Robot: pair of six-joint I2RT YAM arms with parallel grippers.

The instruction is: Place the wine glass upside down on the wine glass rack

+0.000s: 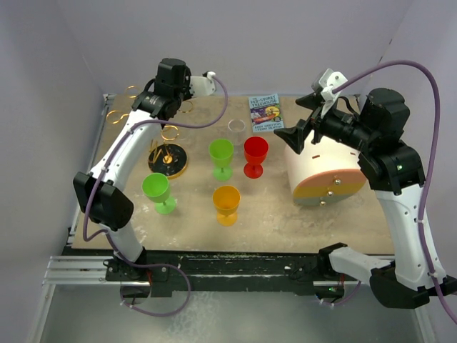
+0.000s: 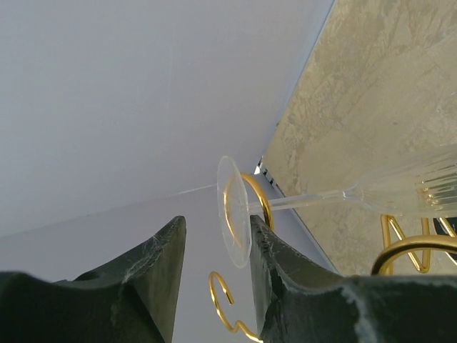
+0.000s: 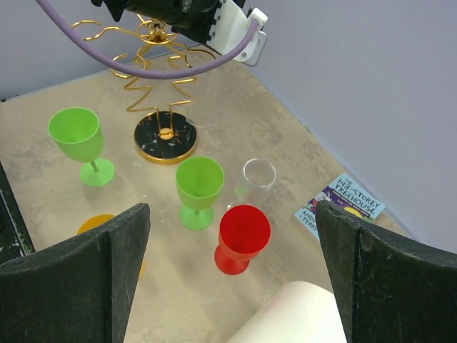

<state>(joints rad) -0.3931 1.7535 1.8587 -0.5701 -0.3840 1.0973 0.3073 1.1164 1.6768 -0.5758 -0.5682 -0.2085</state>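
Note:
A clear wine glass (image 2: 400, 191) hangs bowl-down from the gold wire rack (image 1: 170, 133). Its stem passes through a curled loop (image 2: 258, 201), and its round foot (image 2: 233, 214) rests above the loop. My left gripper (image 2: 218, 225) is open at the top of the rack. The foot stands between the fingers, close to the right finger (image 2: 285, 271). The rack's round black base (image 1: 168, 159) is at the table's back left and also shows in the right wrist view (image 3: 166, 136). My right gripper (image 3: 228, 214) is wide open and empty, high over the red glass.
On the table stand two green glasses (image 1: 221, 154) (image 1: 157, 190), a red glass (image 1: 255, 153), an orange glass (image 1: 227, 203) and a second clear glass (image 3: 257, 179). A book (image 1: 265, 113) lies at the back. A white-and-orange cylinder (image 1: 325, 171) sits under the right arm.

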